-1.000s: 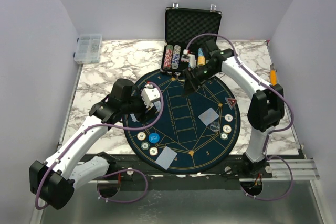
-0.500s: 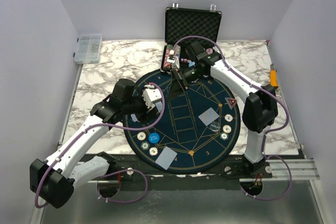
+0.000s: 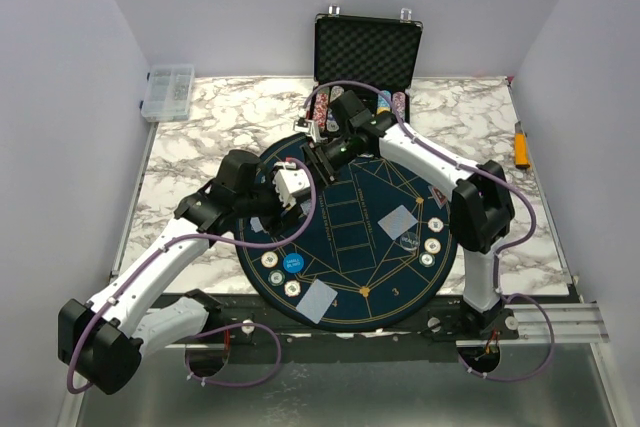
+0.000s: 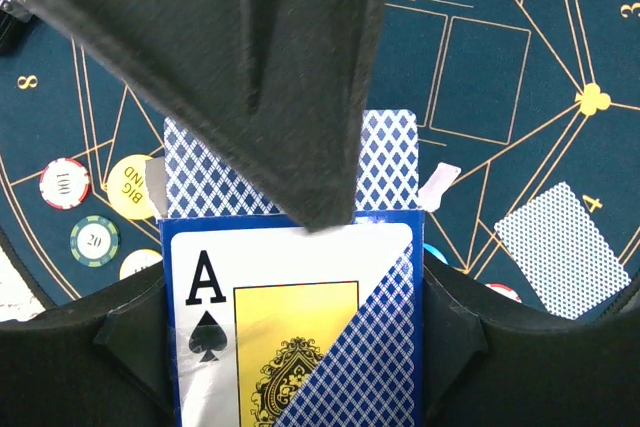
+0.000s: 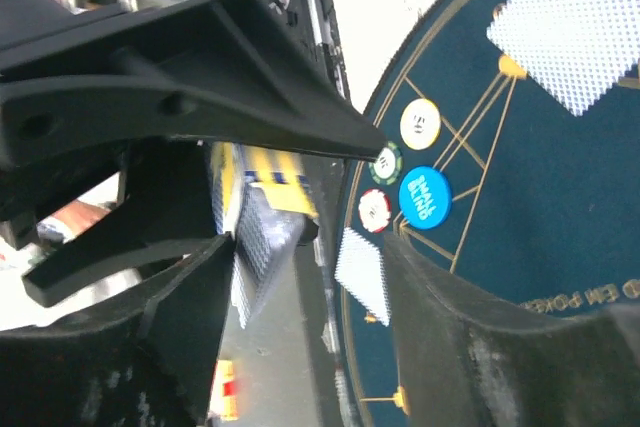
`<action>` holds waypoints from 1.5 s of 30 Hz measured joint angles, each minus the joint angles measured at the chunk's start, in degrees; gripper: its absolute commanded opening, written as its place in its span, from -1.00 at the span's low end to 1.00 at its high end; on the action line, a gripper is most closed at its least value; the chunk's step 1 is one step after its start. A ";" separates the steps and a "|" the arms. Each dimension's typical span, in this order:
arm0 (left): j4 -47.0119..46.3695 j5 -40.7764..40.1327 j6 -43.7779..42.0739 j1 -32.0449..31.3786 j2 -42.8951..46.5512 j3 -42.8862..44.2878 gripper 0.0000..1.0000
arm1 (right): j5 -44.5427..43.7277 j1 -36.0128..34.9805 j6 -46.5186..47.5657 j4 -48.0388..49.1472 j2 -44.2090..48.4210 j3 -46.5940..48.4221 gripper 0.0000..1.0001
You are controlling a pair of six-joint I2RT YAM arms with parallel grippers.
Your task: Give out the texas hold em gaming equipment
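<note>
The deck (image 4: 290,287) is clamped in the left hand (image 3: 283,187), its cards poking out of the box. The right hand (image 3: 318,159), fingers wide, hovers directly over them. Dealing looks underway, and pinching off one card comes next. Beneath the left hand a dealt card (image 4: 563,249) lies to its right and chips (image 4: 66,183) to its left, on the mat (image 4: 480,7). Nothing seems to block the way.

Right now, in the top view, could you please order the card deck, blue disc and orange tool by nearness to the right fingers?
1. Card deck: beside them, centre.
2. Blue disc: near side, left.
3. Orange tool: far right.
</note>
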State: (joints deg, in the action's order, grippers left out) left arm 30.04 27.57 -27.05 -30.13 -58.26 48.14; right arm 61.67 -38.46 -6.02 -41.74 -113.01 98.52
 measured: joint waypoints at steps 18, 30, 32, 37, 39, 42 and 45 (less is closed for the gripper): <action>0.46 -1.62 0.44 0.39 0.63 -1.03 -1.00 | 0.15 3.32 0.57 -1.49 0.44 -1.09 0.19; 0.50 -1.27 1.07 0.39 0.79 -1.01 -1.00 | 1.88 2.62 1.75 -1.70 0.55 -1.20 -0.84; 1.09 -1.33 1.16 0.50 0.79 -1.03 -1.00 | 1.99 2.78 2.56 -2.47 0.57 -1.20 -0.98; 1.36 -1.38 1.36 0.96 1.11 -1.36 -1.00 | 2.08 4.85 4.07 -5.11 1.49 -1.60 -0.99; 1.31 -1.38 1.38 1.25 1.55 -1.44 -1.00 | 2.03 6.67 5.55 -6.40 2.12 -1.95 -0.99; 1.03 -1.38 1.44 1.62 2.25 -1.64 -1.00 | 1.99 9.38 8.22 -8.48 3.30 -2.12 -0.99; 0.90 -1.38 1.62 2.01 2.45 -1.79 -1.00 | 2.25 12.35 10.32 -9.51 5.16 -2.99 -0.99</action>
State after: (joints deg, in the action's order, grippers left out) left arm 30.94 26.20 -25.43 -28.12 -55.81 46.35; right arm 63.92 -26.11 4.29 -51.24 -107.85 95.53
